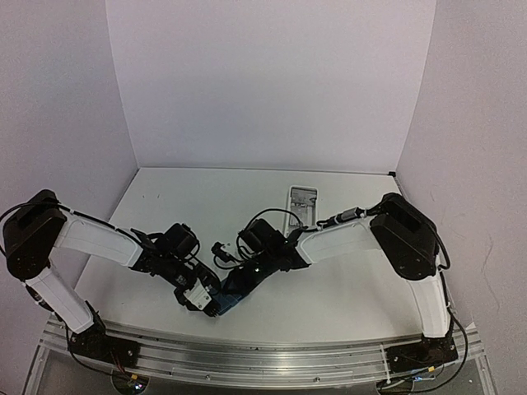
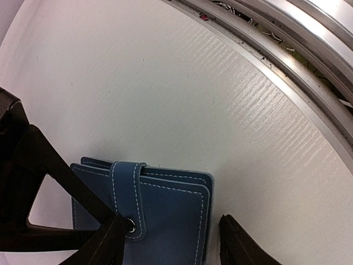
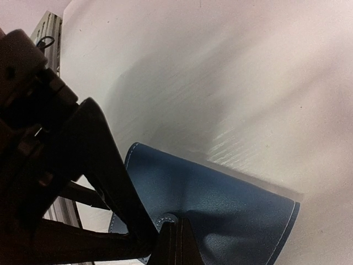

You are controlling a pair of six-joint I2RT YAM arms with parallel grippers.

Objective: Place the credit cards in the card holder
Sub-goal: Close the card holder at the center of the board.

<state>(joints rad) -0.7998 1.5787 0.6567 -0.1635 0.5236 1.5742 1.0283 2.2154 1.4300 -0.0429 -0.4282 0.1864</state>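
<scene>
The blue card holder (image 2: pixel 165 221) lies closed on the white table near the front edge, its snap tab (image 2: pixel 126 193) wrapped over one edge. It also shows in the top view (image 1: pixel 230 299) and the right wrist view (image 3: pixel 231 204). My left gripper (image 2: pixel 174 245) is open and straddles the holder, with one finger (image 2: pixel 242 248) just clear of the holder's side. My right gripper (image 3: pixel 176 245) is shut, and its tips pinch the rounded end of the tab (image 3: pixel 167 218). In the top view both grippers (image 1: pixel 206 301) (image 1: pixel 240 282) meet over the holder. No credit cards can be made out.
A long narrow white tray (image 1: pixel 302 203) lies at the back centre-right with pale contents I cannot identify. The metal rail (image 2: pixel 309 72) runs along the table's front edge, close to the holder. White walls enclose the table on three sides.
</scene>
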